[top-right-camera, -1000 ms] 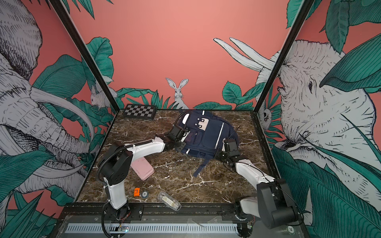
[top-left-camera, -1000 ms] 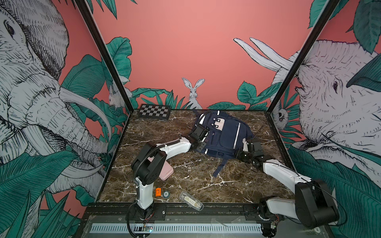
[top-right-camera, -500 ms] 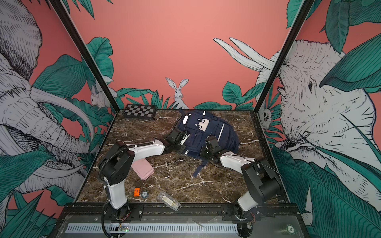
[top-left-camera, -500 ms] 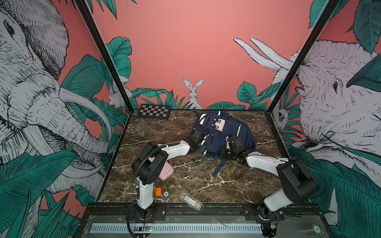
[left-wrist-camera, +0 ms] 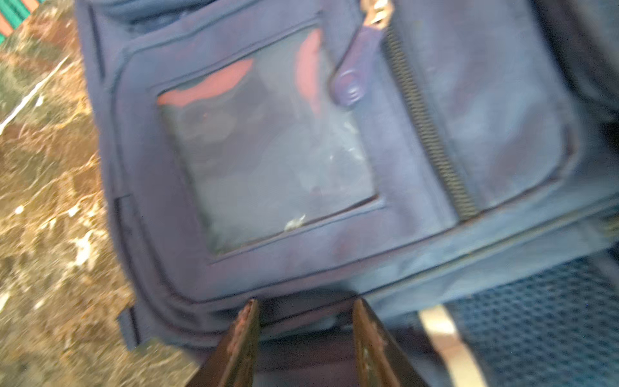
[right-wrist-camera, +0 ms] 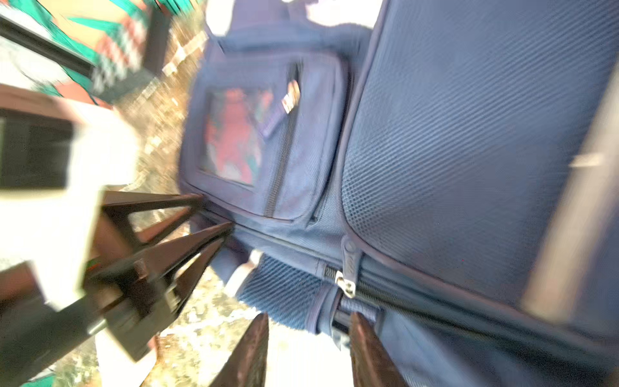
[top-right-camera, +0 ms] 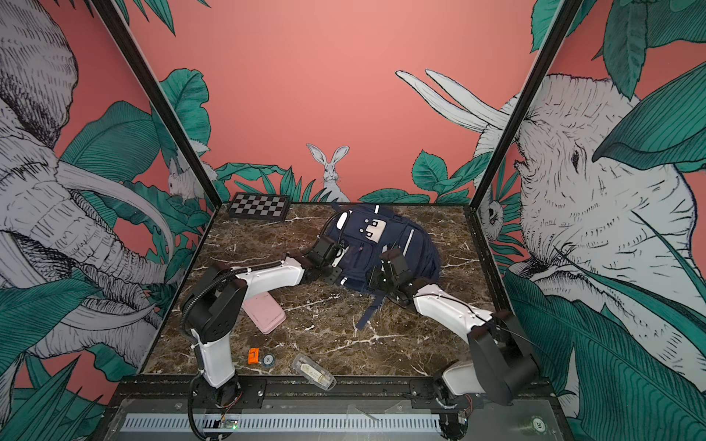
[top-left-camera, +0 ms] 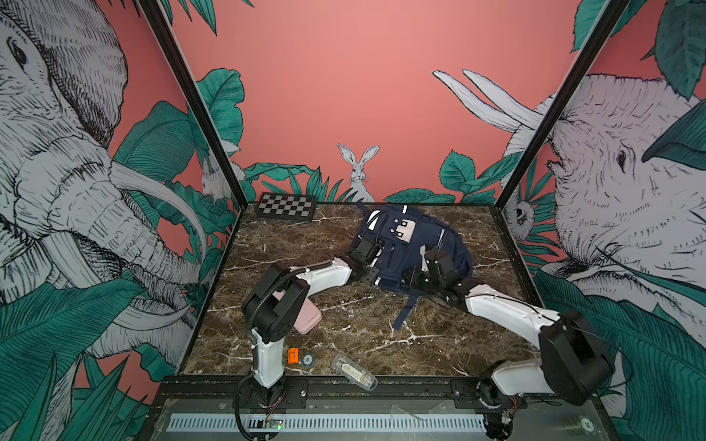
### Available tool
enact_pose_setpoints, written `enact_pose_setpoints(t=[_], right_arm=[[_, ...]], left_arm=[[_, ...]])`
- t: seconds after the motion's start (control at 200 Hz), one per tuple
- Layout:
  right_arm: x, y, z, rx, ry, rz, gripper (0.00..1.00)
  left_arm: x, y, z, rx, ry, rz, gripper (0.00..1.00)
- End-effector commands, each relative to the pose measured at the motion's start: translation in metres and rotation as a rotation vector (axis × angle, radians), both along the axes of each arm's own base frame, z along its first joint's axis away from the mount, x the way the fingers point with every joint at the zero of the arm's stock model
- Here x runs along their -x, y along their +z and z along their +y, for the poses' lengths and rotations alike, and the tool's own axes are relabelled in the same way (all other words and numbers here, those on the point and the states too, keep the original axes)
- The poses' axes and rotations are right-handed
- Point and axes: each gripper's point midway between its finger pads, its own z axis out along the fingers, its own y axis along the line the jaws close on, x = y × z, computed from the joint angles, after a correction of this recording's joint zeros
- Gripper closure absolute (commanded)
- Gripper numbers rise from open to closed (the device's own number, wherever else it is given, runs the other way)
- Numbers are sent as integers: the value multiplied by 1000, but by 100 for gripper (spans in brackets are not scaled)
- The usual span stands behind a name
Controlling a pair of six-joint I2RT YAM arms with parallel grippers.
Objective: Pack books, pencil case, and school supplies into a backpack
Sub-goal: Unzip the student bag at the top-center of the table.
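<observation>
The navy backpack (top-left-camera: pixel 405 244) (top-right-camera: pixel 382 244) lies flat at the back of the marble table. My left gripper (top-left-camera: pixel 368 274) (top-right-camera: pixel 331 272) (left-wrist-camera: pixel 304 303) is shut on the backpack's left lower edge, with a fold of fabric (left-wrist-camera: pixel 301 321) filling the gap between its fingers. At the bottom edge my right gripper (top-left-camera: pixel 414 278) (top-right-camera: pixel 376 277) (right-wrist-camera: pixel 308 318) stands open, beside a zip pull (right-wrist-camera: pixel 346 284) and a strap buckle. The pink pencil case (top-left-camera: pixel 307 319) (top-right-camera: pixel 265 315) lies under my left arm. The books are out of view.
A chessboard (top-left-camera: pixel 286 206) lies at the back left corner. Near the front edge lie a small orange item (top-left-camera: pixel 293 355), a round token (top-left-camera: pixel 308 359) and a clear plastic case (top-left-camera: pixel 353 371). A loose backpack strap (top-left-camera: pixel 405 313) trails toward the front.
My right gripper slid left along the backpack's lower side to its bottom edge and opened. The left gripper kept its place and its hold.
</observation>
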Motion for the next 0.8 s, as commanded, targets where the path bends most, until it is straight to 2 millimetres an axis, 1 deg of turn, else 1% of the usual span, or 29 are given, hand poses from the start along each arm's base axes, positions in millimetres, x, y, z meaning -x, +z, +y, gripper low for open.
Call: enact_pose_setpoints(t=[0.0, 0.08, 0.14, 0.19, 0.28, 0.425, 0.54, 0.595, 0.62, 0.65, 0.685, 0.725, 0.795], right_arm=[[19, 6, -27, 107, -19, -9, 58], [27, 18, -43, 144, -34, -32, 56], [31, 24, -54, 148, -48, -45, 55], [33, 29, -56, 137, -40, -52, 55], [36, 37, -51, 112, -5, -73, 54], [39, 35, -55, 146, 3, -61, 54], [38, 32, -57, 175, 4, -45, 54], [38, 29, -63, 212, -7, -38, 54], [38, 27, -66, 228, -13, -35, 54], [37, 25, -72, 242, -26, -31, 53], [36, 22, -77, 243, -38, -23, 53], [34, 19, -84, 239, -56, -8, 53], [29, 12, -99, 216, -100, 10, 53]], left_arm=[[-9, -16, 63, -139, 161, 69, 52], [-15, -16, 76, -138, 208, 79, 52], [-20, -12, 84, -145, 232, 73, 52], [-24, -9, 88, -147, 244, 67, 52], [-30, -4, 95, -138, 266, 66, 52], [-40, 4, 102, -127, 299, 67, 51], [-49, 6, 114, -105, 355, 95, 50], [-51, 14, 121, -124, 379, 92, 50], [-51, 20, 119, -114, 372, 79, 50], [-52, 28, 111, -76, 349, 61, 50], [-53, 37, 97, -13, 304, 34, 49], [-49, 46, 82, 31, 263, 20, 48], [-42, 64, 61, 6, 203, -22, 46]])
